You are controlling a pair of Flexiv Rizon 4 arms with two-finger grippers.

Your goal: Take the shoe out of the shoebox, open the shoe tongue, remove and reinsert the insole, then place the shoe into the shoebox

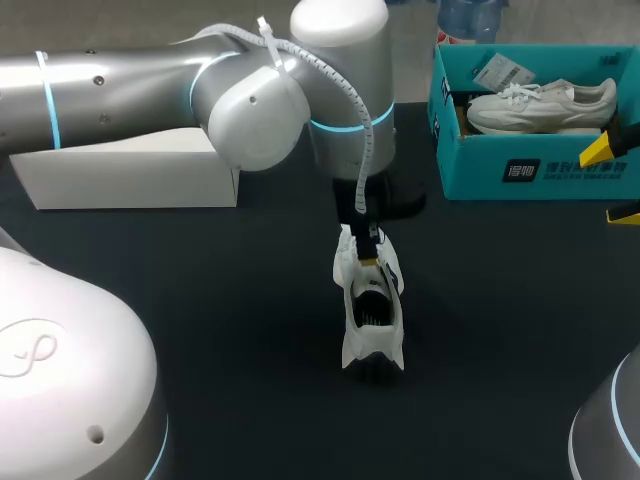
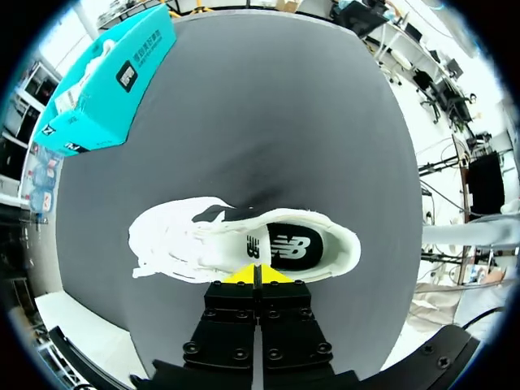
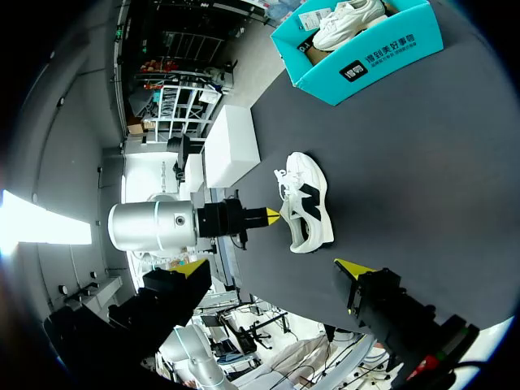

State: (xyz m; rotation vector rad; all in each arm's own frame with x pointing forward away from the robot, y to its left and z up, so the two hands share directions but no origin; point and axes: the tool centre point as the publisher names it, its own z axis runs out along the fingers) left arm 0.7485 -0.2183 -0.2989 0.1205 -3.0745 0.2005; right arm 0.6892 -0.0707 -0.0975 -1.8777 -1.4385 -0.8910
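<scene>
Table top: matte black, flat. White shoe sits at centre, with a soft laced upper, rounded heel and black printed insole showing in the opening. Teal cardboard shoebox at 1 o'clock from it holds a second shoe. My left gripper: yellow tips pressed together at the opening's rim; cannot tell if fabric is pinched. My right gripper: fingers spread wide, holding nothing, at the shoebox's 3 o'clock end.

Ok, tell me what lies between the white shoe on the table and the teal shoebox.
Nothing: only bare black table between shoe and shoebox, clearest in the right wrist view.
</scene>
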